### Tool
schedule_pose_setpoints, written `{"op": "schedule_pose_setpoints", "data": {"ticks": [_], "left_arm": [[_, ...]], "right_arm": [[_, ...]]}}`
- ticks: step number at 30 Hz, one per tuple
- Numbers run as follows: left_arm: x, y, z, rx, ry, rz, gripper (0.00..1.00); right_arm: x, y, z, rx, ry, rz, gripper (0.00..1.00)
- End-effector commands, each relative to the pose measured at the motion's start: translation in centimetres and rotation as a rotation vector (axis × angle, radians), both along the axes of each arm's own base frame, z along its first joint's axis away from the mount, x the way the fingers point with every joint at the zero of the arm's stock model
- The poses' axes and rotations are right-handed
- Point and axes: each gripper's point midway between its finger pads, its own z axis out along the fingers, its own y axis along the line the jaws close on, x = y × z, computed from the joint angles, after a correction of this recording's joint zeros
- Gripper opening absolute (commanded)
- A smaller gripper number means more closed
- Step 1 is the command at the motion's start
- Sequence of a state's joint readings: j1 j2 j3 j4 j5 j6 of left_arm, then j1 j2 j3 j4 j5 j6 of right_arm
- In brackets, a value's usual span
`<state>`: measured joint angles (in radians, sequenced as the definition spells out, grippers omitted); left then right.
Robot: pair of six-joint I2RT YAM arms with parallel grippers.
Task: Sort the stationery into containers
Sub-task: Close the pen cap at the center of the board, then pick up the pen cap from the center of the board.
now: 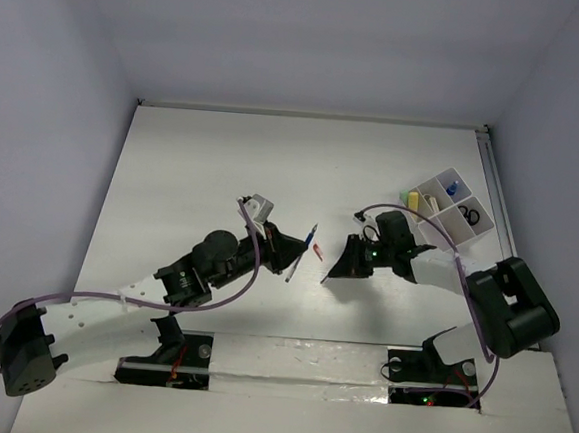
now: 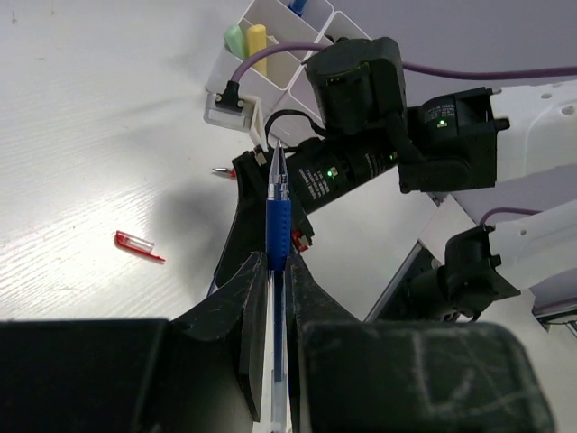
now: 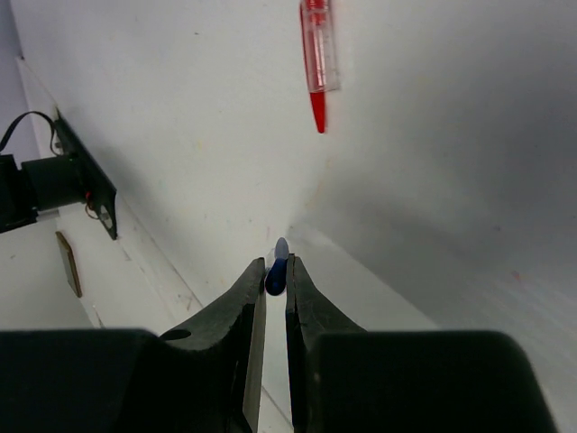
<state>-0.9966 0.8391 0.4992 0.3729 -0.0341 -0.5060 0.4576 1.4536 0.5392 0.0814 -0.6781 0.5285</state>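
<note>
Blue-white pen [image 2: 276,207] is clamped in the left end effector [image 2: 277,266] above the surface [image 1: 223,171], a small blue piece [image 3: 276,276] is pinched by the right end effector [image 3: 277,265], and delivery to the white tray [image 1: 437,226] is judged next, calling for a far-right reach.

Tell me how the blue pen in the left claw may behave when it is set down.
Probably stiff: the blue pen juts straight out of the left claw without sagging. Its round, smooth barrel may roll on the flat table, or slip in the pinch.
</note>
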Motion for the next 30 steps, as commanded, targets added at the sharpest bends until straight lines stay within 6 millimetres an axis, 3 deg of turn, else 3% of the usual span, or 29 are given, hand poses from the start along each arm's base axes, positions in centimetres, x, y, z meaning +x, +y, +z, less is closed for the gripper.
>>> {"op": "schedule_pose_setpoints", "data": {"ticks": [1,7,10,14,18,19,25,28,30], "left_arm": [[0.8,-0.3,2.6,-0.087,-0.061,0.017,0.00],[0.7,-0.6,1.7,-0.074,-0.066,0.002,0.00],[0.5,-0.5,1.6,-0.078,-0.068,-0.005,0.00],[0.7,-0.2,1.7,-0.082,-0.073,0.005,0.00],[1.1,0.1,1.9,-0.087,-0.076,0.025,0.00],[1.4,0.3,2.0,-0.094,-0.080,0.035,0.00],[1.7,0.2,2.4,-0.111,-0.092,0.031,0.00],[1.7,-0.1,2.7,-0.122,-0.098,0.019,0.00],[1.4,-0.6,2.7,-0.123,-0.100,-0.012,0.00]], "right_arm": [[1.4,0.2,-0.1,-0.013,-0.070,-0.027,0.16],[2.0,-0.2,-0.7,-0.070,-0.072,-0.044,0.44],[2.6,-0.4,0.0,-0.087,-0.098,-0.056,0.60],[3.4,-0.4,2.5,-0.074,-0.170,-0.063,0.66],[4.3,-0.2,7.7,-0.010,-0.322,-0.080,0.72],[3.9,0.0,10.2,0.041,-0.379,-0.070,0.74],[1.9,0.6,19.8,0.287,-0.587,-0.052,0.88],[0.8,1.1,23.0,0.380,-0.633,-0.026,0.92],[0.3,1.7,23.9,0.415,-0.632,0.002,0.93]]}}
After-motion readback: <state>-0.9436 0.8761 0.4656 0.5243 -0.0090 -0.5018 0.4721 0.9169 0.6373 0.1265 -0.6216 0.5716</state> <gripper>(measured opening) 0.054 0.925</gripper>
